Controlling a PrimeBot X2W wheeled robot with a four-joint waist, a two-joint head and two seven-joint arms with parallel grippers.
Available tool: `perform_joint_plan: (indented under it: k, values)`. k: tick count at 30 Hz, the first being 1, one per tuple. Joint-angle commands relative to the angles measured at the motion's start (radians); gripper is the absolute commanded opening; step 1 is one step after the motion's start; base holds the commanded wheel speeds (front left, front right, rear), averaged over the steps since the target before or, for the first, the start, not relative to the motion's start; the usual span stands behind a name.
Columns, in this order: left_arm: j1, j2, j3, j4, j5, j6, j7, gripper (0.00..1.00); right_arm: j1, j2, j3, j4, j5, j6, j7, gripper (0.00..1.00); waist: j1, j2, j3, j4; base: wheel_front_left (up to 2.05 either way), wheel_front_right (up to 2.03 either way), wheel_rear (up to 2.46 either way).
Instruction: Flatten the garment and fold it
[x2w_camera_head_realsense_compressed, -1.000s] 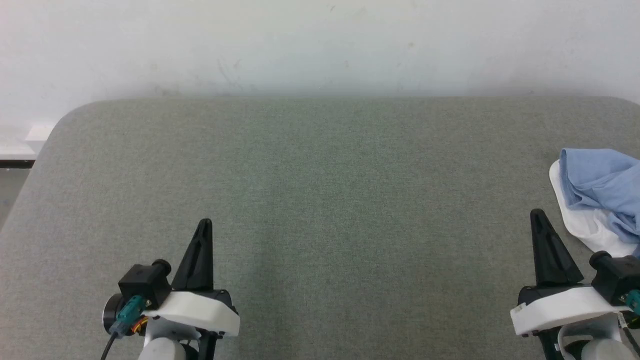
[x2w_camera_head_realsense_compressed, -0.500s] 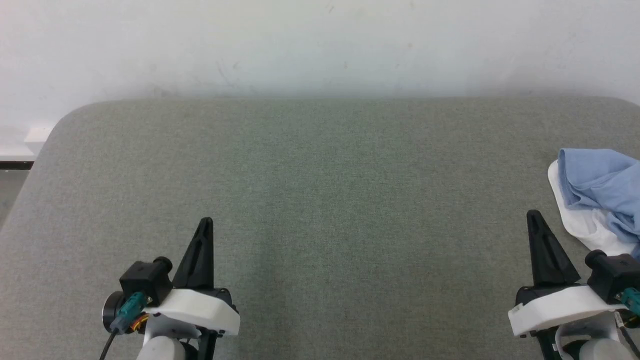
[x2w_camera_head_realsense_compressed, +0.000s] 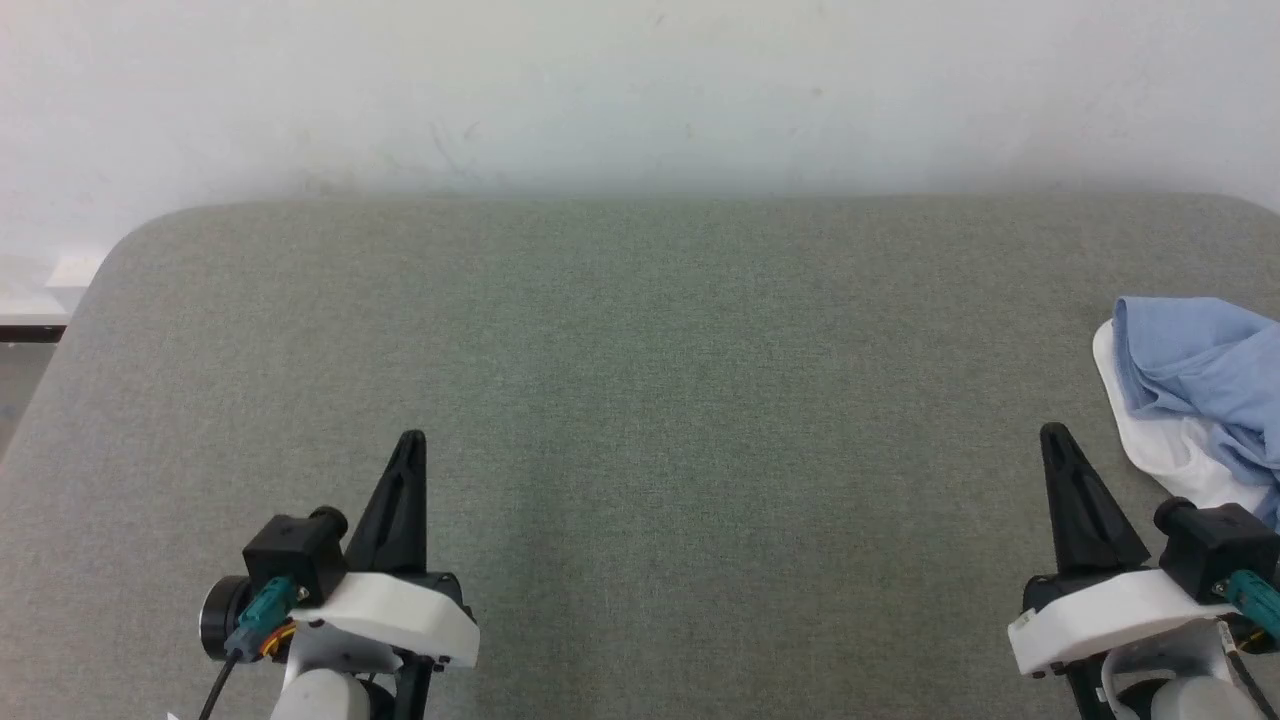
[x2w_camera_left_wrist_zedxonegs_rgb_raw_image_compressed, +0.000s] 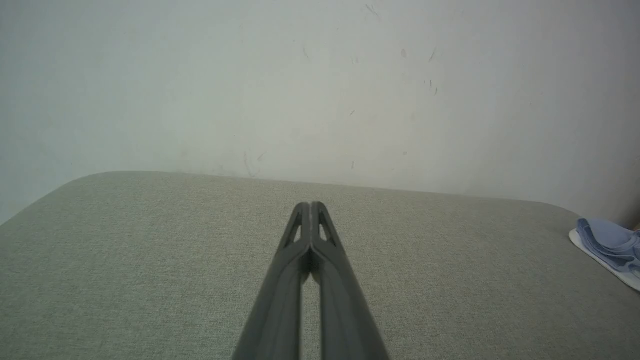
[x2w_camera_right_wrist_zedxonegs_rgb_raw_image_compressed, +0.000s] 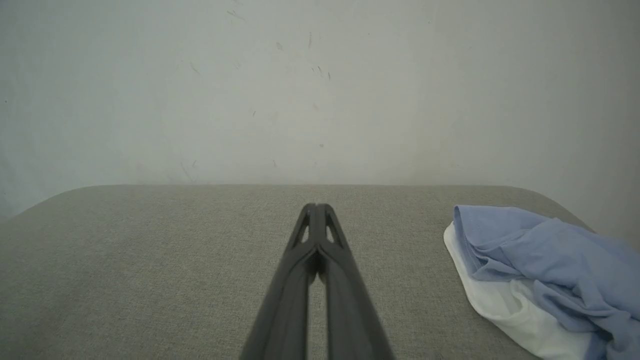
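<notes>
My left gripper (x2w_camera_head_realsense_compressed: 411, 442) sits low over the grey padded surface (x2w_camera_head_realsense_compressed: 640, 330), fully closed and holding nothing. My right gripper (x2w_camera_head_realsense_compressed: 1052, 432) is the same (its 2 fingers pressed tip to tip, nothing between them). I see the garment (x2w_camera_head_realsense_compressed: 1190, 360), light blue with some white, lying crumpled at the surface's right edge, near the right gripper, whose fingers are clear of it

grey-green padded table (x2w_camera_head_realsense_compressed: 640, 380) against a scuffed white wall (x2w_camera_head_realsense_compressed: 640, 90).
</notes>
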Motion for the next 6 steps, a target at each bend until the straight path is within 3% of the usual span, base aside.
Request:
perform_joint_plan:
  k: [1,6]
  values:
    - [0.018,-0.001,0.004,-0.01,0.01,0.009,0.006,0.0,-0.001,0.001,0.001,-0.007,-0.009,0.0,0.006,0.0,-0.0001,0.0,0.0,0.0,0.0,0.0,0.0]
    - [0.022,-0.001,0.005,-0.019,0.019,0.012,0.017,0.0,-0.002,0.001,0.005,-0.009,-0.016,-0.001,0.014,0.0,-0.0001,0.0,-0.001,-0.001,0.0,0.0,0.0]
